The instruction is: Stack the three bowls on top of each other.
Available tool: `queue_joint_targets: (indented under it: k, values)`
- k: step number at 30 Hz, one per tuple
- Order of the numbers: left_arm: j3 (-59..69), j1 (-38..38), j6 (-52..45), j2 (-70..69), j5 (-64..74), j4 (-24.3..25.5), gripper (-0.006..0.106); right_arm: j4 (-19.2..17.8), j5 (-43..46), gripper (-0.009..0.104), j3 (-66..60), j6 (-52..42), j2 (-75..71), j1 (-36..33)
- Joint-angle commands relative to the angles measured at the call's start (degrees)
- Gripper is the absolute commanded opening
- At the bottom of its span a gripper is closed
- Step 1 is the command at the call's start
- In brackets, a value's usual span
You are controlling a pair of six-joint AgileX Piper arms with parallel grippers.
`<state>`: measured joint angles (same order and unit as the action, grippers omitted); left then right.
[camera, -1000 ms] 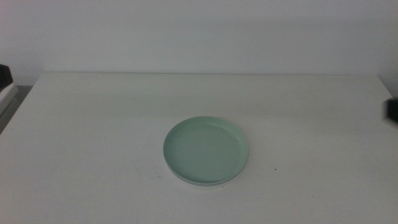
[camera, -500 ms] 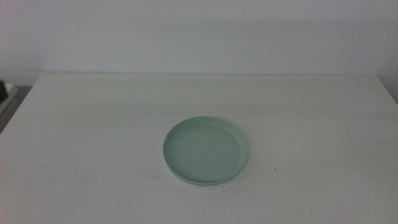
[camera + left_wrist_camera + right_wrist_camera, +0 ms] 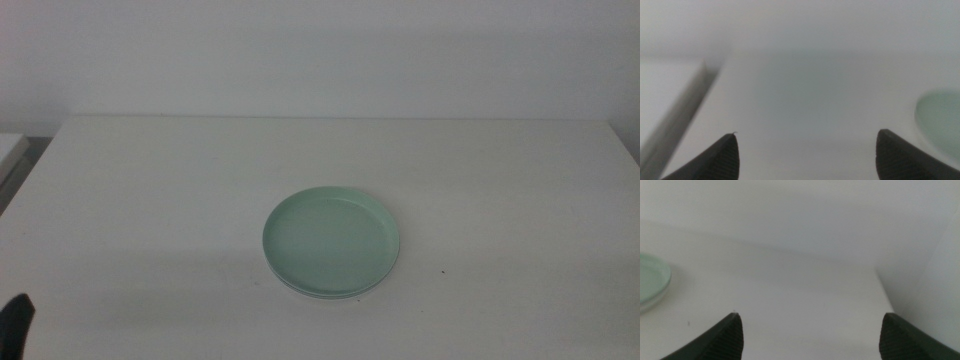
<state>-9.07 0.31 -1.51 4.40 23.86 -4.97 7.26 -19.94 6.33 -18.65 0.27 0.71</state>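
A mint green bowl (image 3: 331,241) lies at the table's middle, topmost of a stack. Under its near edge a thin pale rim (image 3: 322,297) of a dish beneath peeks out; what else lies under it is hidden. In the middle view my left gripper (image 3: 15,325) shows only as a dark tip at the bottom left corner, far from the stack. The left wrist view has the left gripper (image 3: 807,134) open over bare table, with the green bowl (image 3: 940,120) off to one side. My right gripper (image 3: 811,315) is open too, away from the green bowl (image 3: 651,280), and is out of the middle view.
The white table (image 3: 150,180) runs back to a pale wall. Its left edge (image 3: 675,130) shows as a grey band in the left wrist view. The table's right edge (image 3: 885,290) shows in the right wrist view.
Dark arm parts at the left and right edges of the middle view have left it. The left gripper's tip now shows at the bottom left corner. The stack has not moved.
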Motion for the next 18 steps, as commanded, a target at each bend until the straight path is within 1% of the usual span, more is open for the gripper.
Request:
queue_joint_targets:
  k: [1,4,8,12,14,18]
  values:
    - [1.64,-0.40,-0.04,-3.43,-5.47,0.29,0.094,-0.75,0.69,0.092,-2.32,-0.25,-0.27,0.48]
    - [3.03,-0.40,-0.04,-4.40,-5.47,0.29,0.094,-1.24,2.53,0.092,-4.79,-0.25,-0.27,0.48]
    - [7.13,-0.40,-0.04,-4.40,-6.80,0.29,0.094,-1.01,7.04,0.092,-6.33,-0.25,-0.27,0.48]
    - [9.07,-0.40,-0.04,-4.40,-8.75,0.29,0.094,-1.14,7.85,0.092,-6.33,-0.25,-0.27,0.48]
    - [9.07,-0.40,-0.04,-4.40,-6.35,0.29,0.094,-1.14,8.53,0.092,-6.33,-0.25,-0.27,0.48]
    - [9.07,-0.40,-0.04,-4.40,-7.53,0.29,0.094,-1.14,8.53,0.092,-6.33,-0.25,-0.27,0.48]
